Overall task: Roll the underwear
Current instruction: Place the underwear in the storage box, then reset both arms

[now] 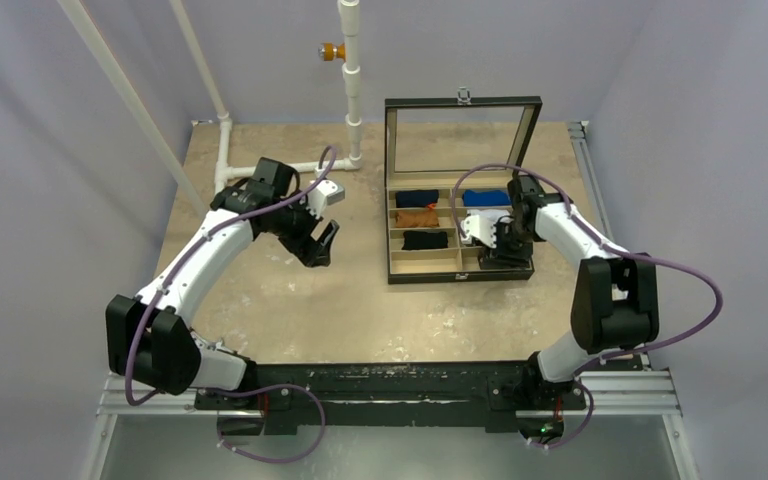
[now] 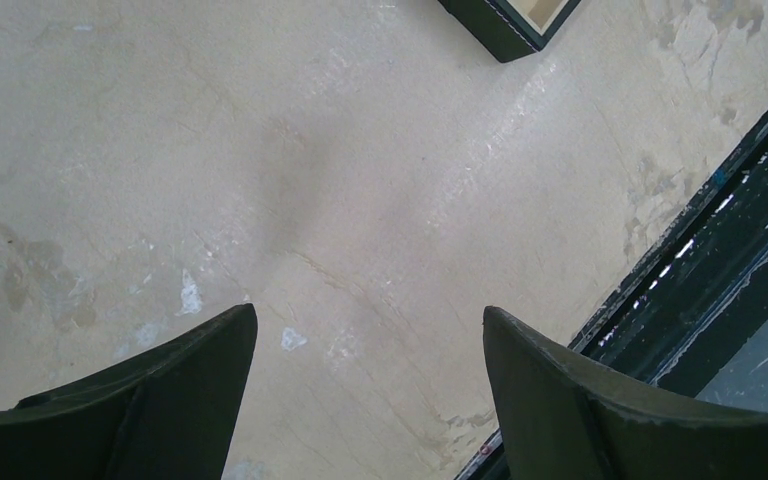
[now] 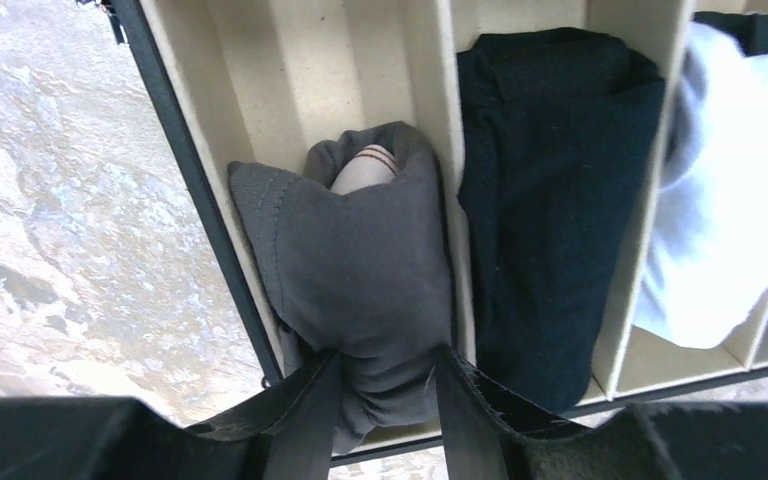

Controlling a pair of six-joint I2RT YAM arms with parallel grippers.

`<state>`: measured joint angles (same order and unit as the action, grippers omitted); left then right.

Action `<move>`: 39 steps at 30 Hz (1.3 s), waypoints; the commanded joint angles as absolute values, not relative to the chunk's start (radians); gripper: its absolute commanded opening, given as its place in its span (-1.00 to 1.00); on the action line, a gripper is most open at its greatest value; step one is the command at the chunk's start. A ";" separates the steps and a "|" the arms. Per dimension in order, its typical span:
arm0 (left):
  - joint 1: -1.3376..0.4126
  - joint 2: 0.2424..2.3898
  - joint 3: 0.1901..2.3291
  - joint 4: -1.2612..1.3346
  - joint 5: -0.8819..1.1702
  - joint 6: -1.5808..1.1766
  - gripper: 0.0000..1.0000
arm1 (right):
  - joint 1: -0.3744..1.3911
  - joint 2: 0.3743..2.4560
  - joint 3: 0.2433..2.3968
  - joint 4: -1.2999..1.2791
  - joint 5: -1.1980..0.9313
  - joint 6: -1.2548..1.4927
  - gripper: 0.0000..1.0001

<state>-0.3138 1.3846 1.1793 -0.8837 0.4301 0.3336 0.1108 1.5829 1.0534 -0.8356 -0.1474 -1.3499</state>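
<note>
The rolled dark grey soft-fabric underwear (image 3: 360, 260) lies lower centre in the right wrist view, in the end compartment of the black-rimmed, cream-lined divided box (image 3: 195, 180). The right gripper (image 3: 385, 362) is clamped on its near end. Lifting without releasing would likely drag the roll out or loosen it. The left gripper (image 2: 370, 320) hangs, jaws apart, over the mottled beige table (image 2: 360, 150). The bundle's underside is hidden, and in the overhead view the arm covers it.

Open box (image 1: 430, 277) — navy roll (image 1: 416, 198), orange roll (image 1: 417, 218), black roll (image 1: 424, 240)
</note>
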 commanded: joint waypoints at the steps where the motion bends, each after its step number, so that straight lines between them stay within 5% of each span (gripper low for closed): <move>1: -0.295 1.334 1.157 -0.844 0.402 0.340 0.65 | 0.108 1.519 1.092 -0.793 -0.212 -1.299 -0.17; 14: -0.215 1.158 1.068 -0.677 0.285 0.236 0.69 | 0.089 1.214 1.031 -0.596 -0.257 -0.979 0.25; 21: -0.150 1.041 1.013 -0.572 0.207 0.159 0.92 | 0.087 1.040 0.958 -0.458 -0.208 -0.705 0.55; 27: -0.087 0.946 0.977 -0.522 0.156 0.119 1.00 | 0.082 0.929 0.901 -0.361 -0.163 -0.490 0.97; 39: -0.006 0.774 0.992 -0.585 0.096 0.087 1.00 | 0.079 0.735 0.804 -0.247 -0.109 -0.177 0.97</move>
<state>-0.0216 0.8181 0.9710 -0.5797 0.1326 0.1146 0.0837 0.7883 0.8268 -0.3183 -0.1333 -0.3164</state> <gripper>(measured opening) 0.998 0.987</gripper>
